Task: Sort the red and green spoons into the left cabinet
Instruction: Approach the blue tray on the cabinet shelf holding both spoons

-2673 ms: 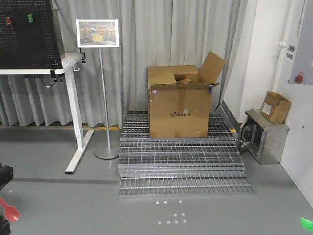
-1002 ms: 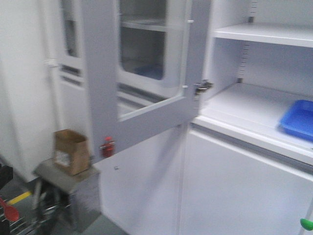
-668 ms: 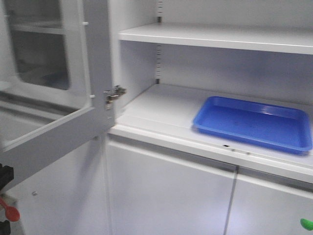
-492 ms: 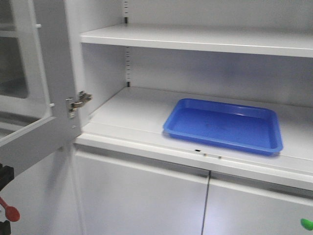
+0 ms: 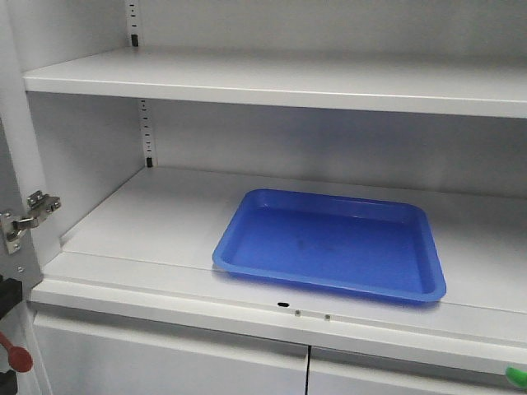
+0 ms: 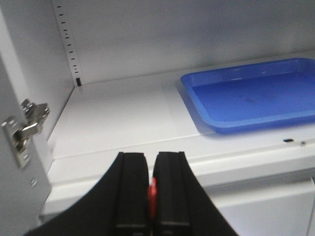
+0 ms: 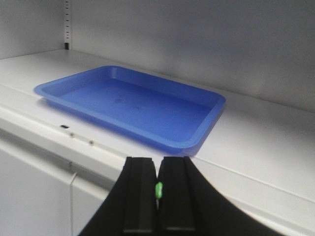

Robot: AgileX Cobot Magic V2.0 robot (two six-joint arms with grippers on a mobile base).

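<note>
Whereas half a second earlier the open door filled the left of the front view, the left cabinet [image 5: 140, 226] now stood before me at a slant, with only the metal hinge [image 5: 30, 216] left at that edge. A blue tray [image 5: 329, 247], a shallow glossy plastic rectangle with rounded corners, lay near the front of the smooth matt grey lower shelf. The red spoon [image 5: 16, 358] stayed at the lower left corner and the green spoon [image 5: 517, 376] at the lower right, both short of the shelf.

On the left wrist view, the left gripper [image 6: 151, 158] had its flat black fingers pinched on the red spoon.

On the right wrist view, the right gripper [image 7: 157, 161] was clamped on the green spoon, the tray lying beyond.
</note>
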